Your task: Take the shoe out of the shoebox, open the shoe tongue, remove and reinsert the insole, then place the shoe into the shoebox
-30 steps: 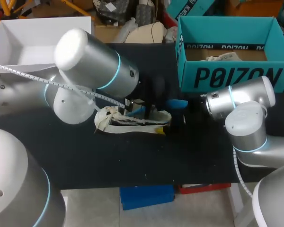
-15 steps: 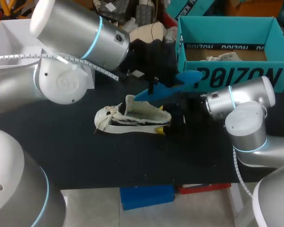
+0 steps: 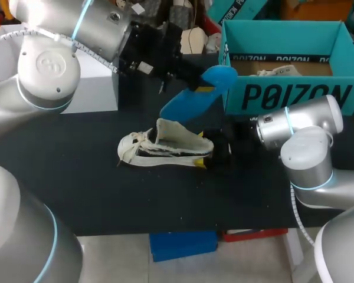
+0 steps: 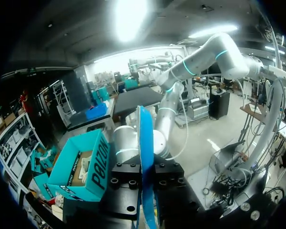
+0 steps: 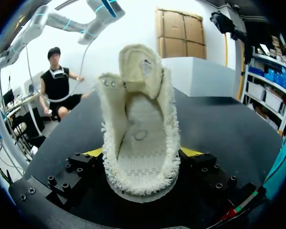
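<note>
Two arms busy: left pincer (image 3: 187, 79) is pinching the blue insole (image 3: 192, 101) in the air, its long axis slanting down toward the shoe (image 3: 165, 147) just below. Right pincer (image 3: 215, 152) clamps the shoe's heel on the surface (image 3: 106, 194), with the shoebox (image 3: 295, 94) behind.

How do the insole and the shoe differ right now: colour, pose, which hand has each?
Colour: the insole is blue; the shoe is cream-white.
Pose: the insole hangs tilted in the air above the shoe; the shoe sits on the black table.
Hold: the left hand pinches the insole; the right hand clamps the shoe's heel.
Shared: each is gripped by one hand, and both are outside the teal shoebox.
</note>
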